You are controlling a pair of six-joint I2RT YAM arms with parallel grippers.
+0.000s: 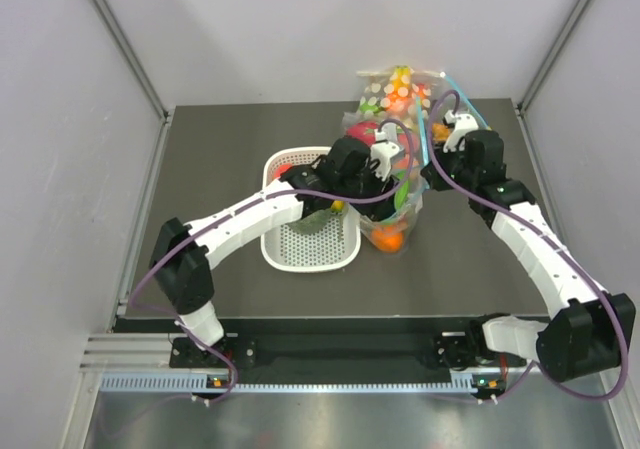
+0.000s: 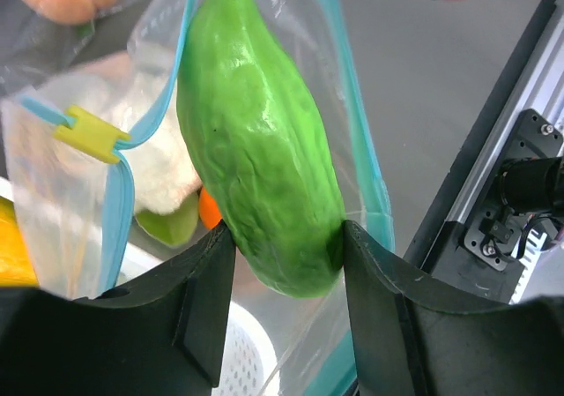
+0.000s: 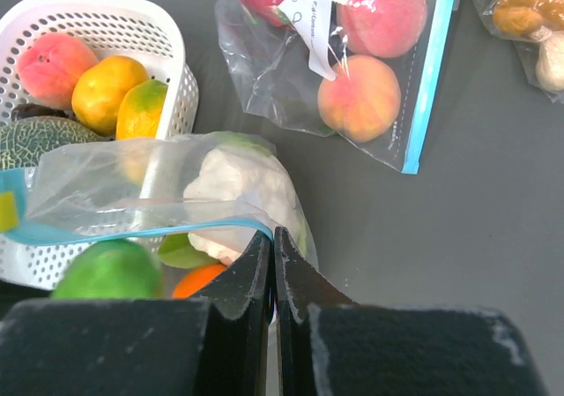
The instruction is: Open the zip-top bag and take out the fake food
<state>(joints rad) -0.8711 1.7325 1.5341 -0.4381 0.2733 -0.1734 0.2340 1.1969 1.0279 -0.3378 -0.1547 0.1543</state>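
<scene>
Zip-top bag (image 3: 106, 180) with cauliflower (image 3: 238, 180); left gripper (image 2: 286, 237) around green vegetable (image 2: 256, 131), right gripper (image 3: 274, 246) tight on rim

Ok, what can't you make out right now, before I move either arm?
1. Left wrist view: whether the left gripper pinches the green vegetable bare or through film of the zip-top bag; the clear plastic hides it.
2. Top view: the bag's mouth, hidden under the left arm.
3. Right wrist view: most of the orange fruit, behind the right gripper and the cauliflower piece.
4. Left wrist view: the vegetable's top end, cut off by the upper edge.
</scene>
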